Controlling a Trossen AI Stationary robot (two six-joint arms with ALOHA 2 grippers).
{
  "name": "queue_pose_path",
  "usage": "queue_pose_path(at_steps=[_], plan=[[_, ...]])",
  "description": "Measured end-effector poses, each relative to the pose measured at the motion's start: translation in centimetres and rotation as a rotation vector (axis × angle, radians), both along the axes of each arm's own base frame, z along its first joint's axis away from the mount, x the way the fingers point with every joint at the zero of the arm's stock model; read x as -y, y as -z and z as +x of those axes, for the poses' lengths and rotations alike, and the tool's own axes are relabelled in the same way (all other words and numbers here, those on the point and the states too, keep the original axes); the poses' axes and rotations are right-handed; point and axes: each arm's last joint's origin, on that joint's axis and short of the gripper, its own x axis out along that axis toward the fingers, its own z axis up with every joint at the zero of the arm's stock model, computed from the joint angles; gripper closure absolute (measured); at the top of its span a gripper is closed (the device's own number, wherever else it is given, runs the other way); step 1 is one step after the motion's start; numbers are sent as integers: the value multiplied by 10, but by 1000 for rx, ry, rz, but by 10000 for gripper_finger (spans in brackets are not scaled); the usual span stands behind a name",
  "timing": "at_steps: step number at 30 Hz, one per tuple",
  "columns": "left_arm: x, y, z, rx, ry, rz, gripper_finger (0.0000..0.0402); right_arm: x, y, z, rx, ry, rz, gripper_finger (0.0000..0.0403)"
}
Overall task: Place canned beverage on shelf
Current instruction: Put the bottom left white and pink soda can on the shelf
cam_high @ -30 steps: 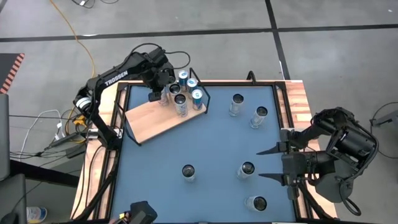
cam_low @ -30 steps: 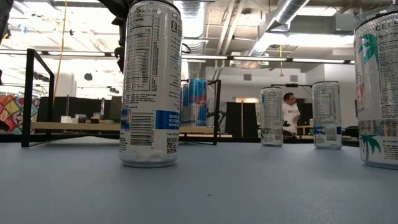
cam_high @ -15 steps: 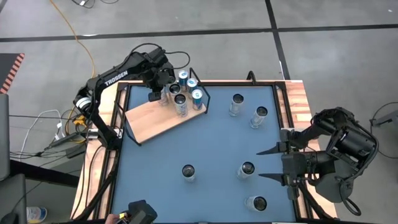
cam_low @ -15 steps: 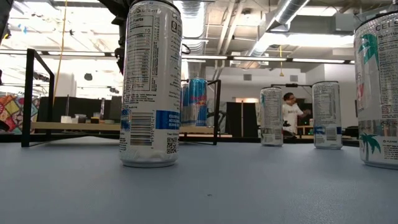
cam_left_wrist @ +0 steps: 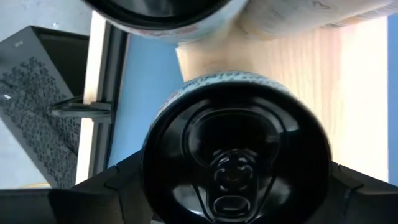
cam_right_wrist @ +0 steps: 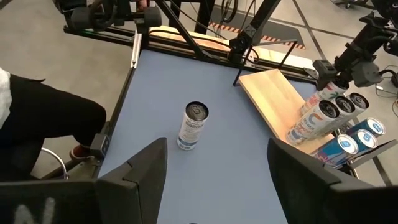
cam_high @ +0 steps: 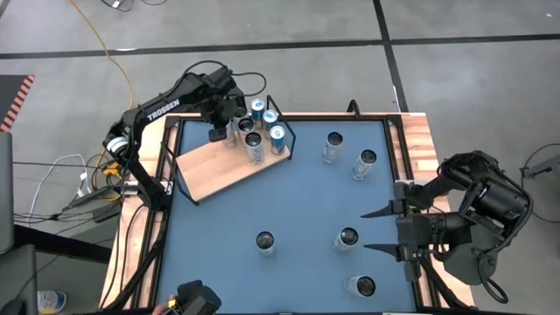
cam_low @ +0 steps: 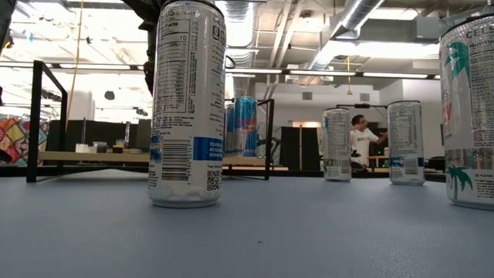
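Nearest, the right gripper (cam_high: 366,230) was parked at the table's right edge with its fingers spread and nothing between them. Five slim aluminium cans (cam_high: 265,241) were left standing on the blue tabletop (cam_high: 297,201). Farther off, on the pale-wood rectangular shelf board with a thin black wire frame (cam_high: 214,166), a white aluminium beverage can (cam_left_wrist: 233,149) was seen upright beside six shelved cans (cam_high: 255,147), apparently clamped by the left gripper (cam_high: 229,124). The placing step was judged nearly done; release and a straight lift clear of the neighbouring cans were called for next.
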Motion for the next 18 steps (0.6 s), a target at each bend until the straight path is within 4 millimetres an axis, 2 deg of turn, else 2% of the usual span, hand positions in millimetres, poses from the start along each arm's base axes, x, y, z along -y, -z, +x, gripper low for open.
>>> queue_pose_path(at_steps=[7,12,18], plan=[[0,0,1,14,-14,-6,113,0,0,0,0,-1,-2,147],[0,0,1,32,-11,-22,79,0,0,0,0,-1,-1,147],[1,0,-1,-25,-21,7,39,0,0,0,0,-1,-2,147]])
